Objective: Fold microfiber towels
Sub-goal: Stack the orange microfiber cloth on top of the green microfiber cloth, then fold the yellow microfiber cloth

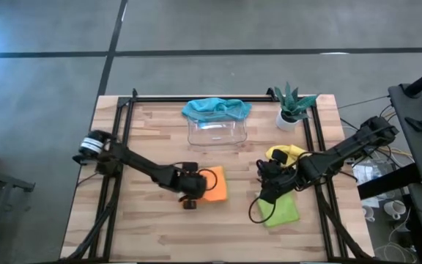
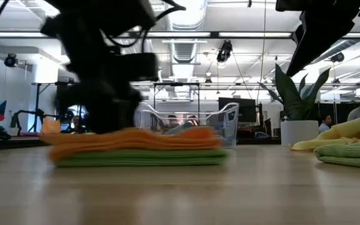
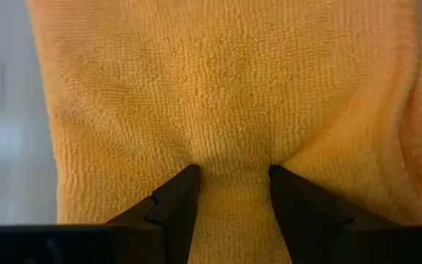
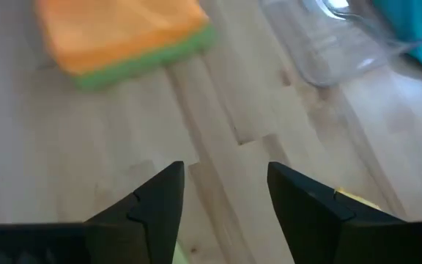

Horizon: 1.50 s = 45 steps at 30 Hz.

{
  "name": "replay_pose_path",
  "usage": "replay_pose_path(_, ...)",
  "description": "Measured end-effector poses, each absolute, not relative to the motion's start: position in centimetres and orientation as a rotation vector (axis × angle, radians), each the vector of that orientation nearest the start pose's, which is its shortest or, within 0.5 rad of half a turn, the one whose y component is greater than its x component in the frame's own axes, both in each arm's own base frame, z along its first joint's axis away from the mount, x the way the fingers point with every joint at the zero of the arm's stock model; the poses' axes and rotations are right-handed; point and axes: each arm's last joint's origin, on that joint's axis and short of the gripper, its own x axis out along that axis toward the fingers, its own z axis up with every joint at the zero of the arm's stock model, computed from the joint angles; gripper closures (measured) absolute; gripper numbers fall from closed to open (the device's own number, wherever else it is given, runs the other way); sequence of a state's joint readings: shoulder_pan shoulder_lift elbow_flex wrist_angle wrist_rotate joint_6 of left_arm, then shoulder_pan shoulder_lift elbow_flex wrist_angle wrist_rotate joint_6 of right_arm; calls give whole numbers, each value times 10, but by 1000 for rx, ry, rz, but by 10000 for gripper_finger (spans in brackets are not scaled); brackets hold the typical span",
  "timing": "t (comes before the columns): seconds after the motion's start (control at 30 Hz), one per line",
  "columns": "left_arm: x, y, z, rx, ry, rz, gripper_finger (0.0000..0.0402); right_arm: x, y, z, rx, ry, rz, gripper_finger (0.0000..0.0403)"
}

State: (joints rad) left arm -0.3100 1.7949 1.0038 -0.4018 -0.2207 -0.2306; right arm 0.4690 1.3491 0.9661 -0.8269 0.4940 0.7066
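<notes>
A folded orange towel (image 1: 215, 183) lies on a folded lime green one (image 2: 142, 159) at the table's middle. My left gripper (image 1: 196, 183) stands at the stack's left side, slanting down, its fingers open on the orange cloth (image 3: 233, 88). My right gripper (image 1: 267, 183) hangs open over bare wood (image 4: 226, 125), holding nothing, between a crumpled yellow towel (image 1: 284, 154) and a second green towel (image 1: 280, 209), both lying on the table. A teal towel (image 1: 217, 108) is draped over the far rim of the clear tray (image 1: 218, 132). My left gripper touches the orange towel's top face with both open fingertips (image 3: 189, 180), toward the towel's left side. It comes from above, slanting in from the table's left. The cloth puckers at each tip and bulges a little between them (image 3: 233, 191). The towel lies flat on the green one.
A small potted plant (image 1: 293, 110) stands at the far right, beside the tray. Black frame rails (image 1: 127, 132) run along the table's left, right and far sides. Bare wood lies along the near edge (image 1: 196, 235).
</notes>
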Motion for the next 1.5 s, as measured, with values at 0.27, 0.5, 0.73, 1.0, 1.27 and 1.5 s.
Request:
replay_pose_path(0.27, 230, -91, 157, 167, 1564, 87, 244, 242, 73, 216, 88, 1011, -619, 209)
replay_pose_path(0.5, 175, -92, 195, 37, 1503, 141, 244, 235, 52, 197, -80, 1302, -542, 209)
replay_pose_path(0.73, 178, -85, 244, -66, 821, 266, 244, 228, 39, 172, 38, 1365, -545, 209)
replay_pose_path(1.0, 206, -101, 258, 15, 215, -2, 244, 227, 15, 161, 168, 1369, -672, 209)
replay_pose_path(1.27, 215, -107, 241, 42, 209, -26, 244, 223, -10, 147, 268, 1371, -677, 209)
replay_pose_path(1.5, 222, -109, 235, 57, 236, -14, 244, 222, -19, 132, 365, 1332, -553, 270)
